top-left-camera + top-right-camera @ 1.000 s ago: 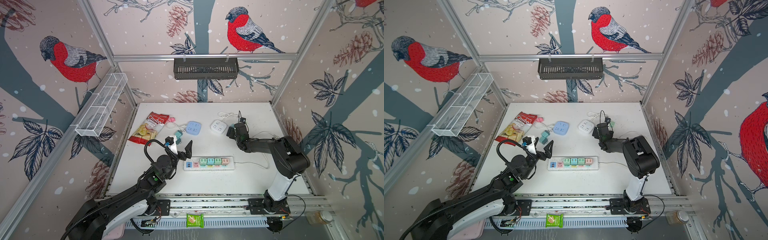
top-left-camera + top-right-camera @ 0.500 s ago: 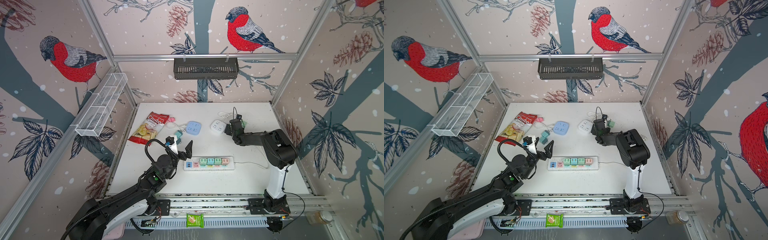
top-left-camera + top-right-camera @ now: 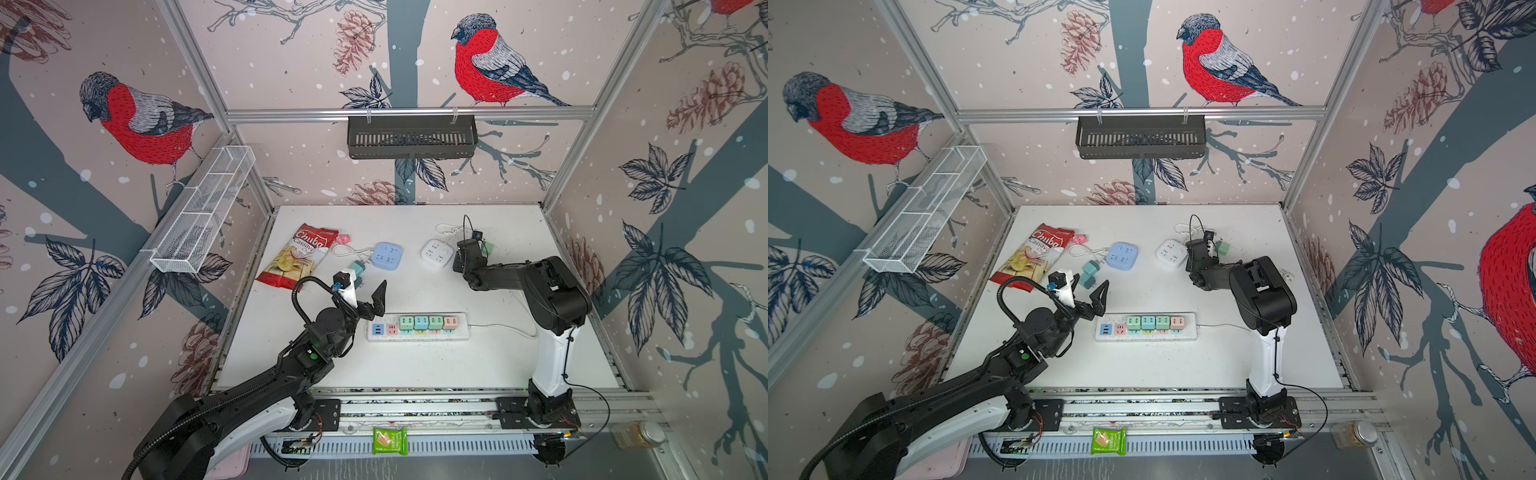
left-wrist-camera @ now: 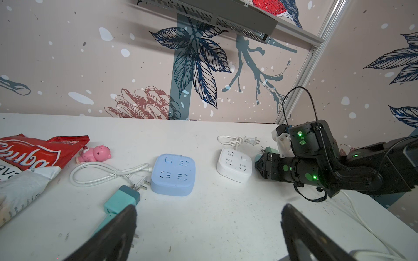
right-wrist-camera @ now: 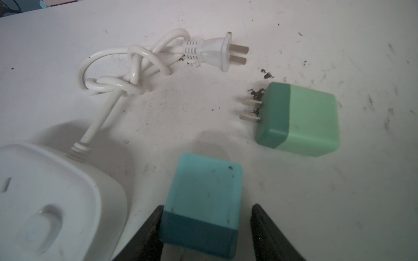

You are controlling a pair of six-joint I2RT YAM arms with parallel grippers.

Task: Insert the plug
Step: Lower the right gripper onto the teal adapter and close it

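- Right wrist view: the right gripper is down at the table with its jaws half wide on either side of the teal plug. One finger rests against the plug's dark band and the other stands just clear, so I'd say nothing is gripped yet.
- That plug lies flat on the white table, dark end toward the wrist.
- Taking the far wall as twelve o'clock in both top views, the white socket cube sits just beside the gripper at nine o'clock. The green plug lies near at three o'clock, and the knotted white cord at about eleven.
- The power strip lies well apart at roughly seven o'clock. Four adapters are seated in it, and an outlet toward its nine o'clock end looks free.
- The left gripper hangs wide and empty near that end, on its twelve o'clock side. A spare teal plug and the blue socket cube lie beyond it.
- Progress, as I judge it: this insertion has barely begun. Clamping, lifting, turning the prongs down, carrying and pressing home are all left, and I cannot tell which socket is meant.
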